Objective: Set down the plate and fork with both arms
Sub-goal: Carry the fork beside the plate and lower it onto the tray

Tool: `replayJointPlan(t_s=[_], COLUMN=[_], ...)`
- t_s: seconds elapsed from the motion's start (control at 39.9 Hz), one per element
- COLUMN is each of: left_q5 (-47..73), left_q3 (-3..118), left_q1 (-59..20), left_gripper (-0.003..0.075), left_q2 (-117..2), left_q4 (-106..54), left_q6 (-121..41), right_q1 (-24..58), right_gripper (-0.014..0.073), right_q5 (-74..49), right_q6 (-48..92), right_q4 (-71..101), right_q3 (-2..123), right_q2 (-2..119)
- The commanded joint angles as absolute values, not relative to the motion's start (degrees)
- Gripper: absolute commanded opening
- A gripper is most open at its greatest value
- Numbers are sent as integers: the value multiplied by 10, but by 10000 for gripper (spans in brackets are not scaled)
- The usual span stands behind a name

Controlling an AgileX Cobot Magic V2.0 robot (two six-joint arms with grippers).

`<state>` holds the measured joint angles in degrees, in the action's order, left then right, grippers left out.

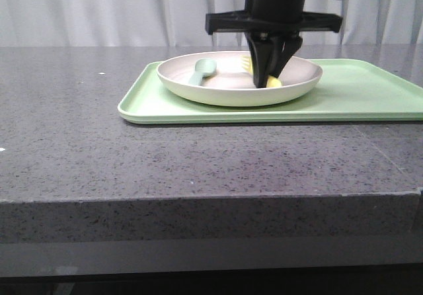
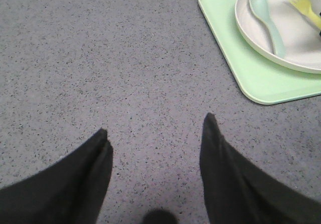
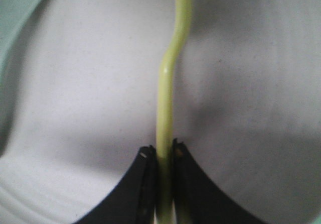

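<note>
Here the right black gripper [image 3: 163, 156] pinches the handle of the small pale yellow plastic fork [image 3: 170, 83] inside the round off-white matte plate [image 1: 198, 91], which sits on the flat light-green tray [image 1: 357, 90]. Lifting straight up should keep the thin, gently curved fork from twisting. The left black gripper [image 2: 154, 133] hovers wide and empty over the speckled grey table [image 2: 100, 58].

The front view sits low at the table [image 1: 132, 169] edge, facing forward across to the tray [image 1: 370, 96] and plate [image 1: 218, 93]. The left wrist view looks down from higher, well off to the side, catching the same tray [image 2: 251, 78] corner and plate [image 2: 296, 38]. The right wrist view hangs very close over the plate [image 3: 90, 83], filling its frame.
</note>
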<state>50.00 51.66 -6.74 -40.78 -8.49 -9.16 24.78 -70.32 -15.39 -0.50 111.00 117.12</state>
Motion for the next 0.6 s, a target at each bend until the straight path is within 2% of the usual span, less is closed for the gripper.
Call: replayJointPlan(t_s=[0.0, 0.25, 0.58], left_q5=[468, 464, 464], left_q3=[531, 531, 531], left_q1=[-67, -67, -67], left_gripper=[388, 388, 388], left_q2=[-407, -407, -407], left_q4=[-93, -93, -93], left_q6=[-92, -92, -92], right_q1=[229, 156, 62], right_gripper=[-69, -69, -69], right_q5=[-738, -760, -670], right_q6=[-117, -97, -80], right_q4=[-16, -16, -11], right_q3=[1129, 1111, 941], right_q2=[1103, 1035, 971])
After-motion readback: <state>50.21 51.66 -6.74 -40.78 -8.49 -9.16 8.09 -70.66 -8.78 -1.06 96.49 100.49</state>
